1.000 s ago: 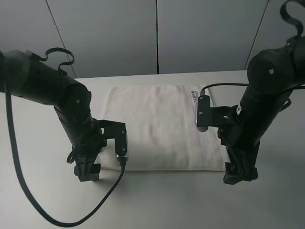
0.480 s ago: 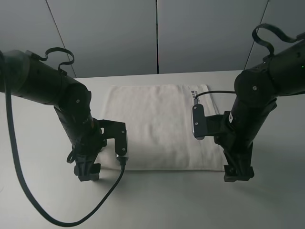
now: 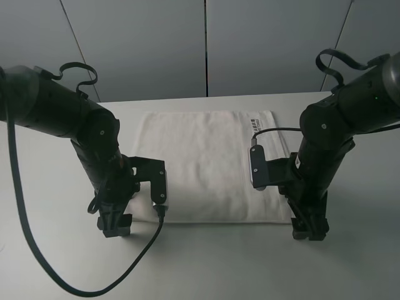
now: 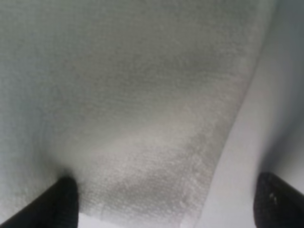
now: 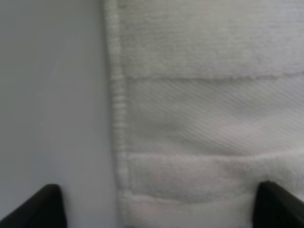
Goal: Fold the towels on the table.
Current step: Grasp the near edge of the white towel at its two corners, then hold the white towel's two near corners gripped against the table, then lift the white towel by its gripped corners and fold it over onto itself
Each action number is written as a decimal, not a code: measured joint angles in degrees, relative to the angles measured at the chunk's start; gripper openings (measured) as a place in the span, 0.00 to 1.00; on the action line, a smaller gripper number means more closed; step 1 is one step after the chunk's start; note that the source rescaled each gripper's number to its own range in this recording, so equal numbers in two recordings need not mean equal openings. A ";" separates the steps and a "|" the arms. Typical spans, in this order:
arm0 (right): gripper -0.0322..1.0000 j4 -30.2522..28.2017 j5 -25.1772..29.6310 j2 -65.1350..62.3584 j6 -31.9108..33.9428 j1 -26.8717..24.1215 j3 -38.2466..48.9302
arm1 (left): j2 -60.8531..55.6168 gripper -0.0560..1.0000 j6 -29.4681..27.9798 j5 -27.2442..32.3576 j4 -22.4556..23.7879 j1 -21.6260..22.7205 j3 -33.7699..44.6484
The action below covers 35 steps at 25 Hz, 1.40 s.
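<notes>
The white terry towel (image 3: 206,165) lies flat and spread out in the middle of the table (image 3: 206,262), with its small dark-printed label (image 3: 255,122) at the far right corner. My left gripper (image 3: 115,225) is open and points down at the towel's near left corner. In the left wrist view the towel corner (image 4: 133,95) lies between the open fingertips (image 4: 57,204). My right gripper (image 3: 309,228) is open at the near right corner. In the right wrist view the woven border band (image 5: 213,118) and towel edge lie between the open fingertips (image 5: 42,206). Neither gripper holds anything.
Bare tabletop surrounds the towel on all sides (image 3: 56,156). Grey wall panels (image 3: 206,44) stand behind the table's far edge. A black cable (image 3: 37,250) loops from the left arm over the near left of the table.
My right arm has moved left and inward, bringing its gripper closer to the towel's near right corner. The left arm and the towel have not moved.
</notes>
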 joint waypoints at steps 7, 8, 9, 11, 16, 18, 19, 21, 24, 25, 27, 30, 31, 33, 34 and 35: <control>0.08 -0.23 -1.99 0.23 -0.95 0.00 -0.10 | 0.00 0.96 0.00 0.00 0.00 0.00 0.00; 0.03 -0.23 -1.99 0.23 -0.95 0.00 -0.10 | 0.00 0.96 0.00 0.00 0.00 0.00 0.00; 0.03 -0.23 -1.99 0.23 -1.10 0.00 -0.10 | 0.00 0.96 0.00 0.00 0.00 0.00 0.00; 0.03 -0.23 -1.99 0.23 -1.10 0.00 -0.10 | 0.00 0.96 0.00 0.00 0.00 0.00 0.00; 0.03 0.35 -1.99 0.23 -1.23 0.00 -0.10 | 0.04 0.77 -1.22 -2.43 0.63 0.00 0.00; 0.03 1.09 -1.99 0.23 -1.23 0.00 -0.10 | 0.13 0.57 -2.04 -3.40 1.48 0.00 0.00; 0.03 1.50 -1.99 0.23 -1.23 0.00 -0.10 | 0.13 0.46 -2.16 -3.54 1.88 0.00 0.00; 0.03 2.09 -2.15 0.23 -1.25 0.00 -0.10 | 0.13 0.23 -2.42 -3.75 2.41 0.00 0.00; 0.03 3.11 -2.15 0.23 -1.35 0.00 -0.10 | 0.13 0.06 -3.79 -3.91 3.11 0.00 0.00; 0.03 3.22 -2.26 0.23 -1.51 0.00 -0.10 | 0.13 0.06 -4.62 -3.91 3.50 0.00 0.00; 0.03 3.62 -2.37 0.23 -1.51 0.00 -0.10 | 0.13 0.06 -6.04 -3.91 4.08 0.00 0.00; 0.03 5.94 -2.63 0.23 -1.51 0.00 -0.10 | 0.13 0.06 -6.83 -2.94 4.49 -0.12 -0.11; 0.03 6.42 -2.75 0.23 -1.51 0.00 -0.10 | 0.13 0.06 -6.92 -2.15 4.49 -0.22 -0.21; 0.03 7.90 -2.75 0.23 -1.51 0.00 -0.10 | 0.13 0.06 -7.05 -0.77 4.49 -0.22 -0.21; 0.03 8.92 -2.75 0.23 -1.51 0.00 -0.10 | 0.13 0.06 -7.05 -0.23 4.36 -0.22 -0.21; 0.03 9.44 -2.35 0.23 -1.82 0.00 -0.10 | 0.00 0.06 -7.05 0.22 4.09 -0.22 -0.21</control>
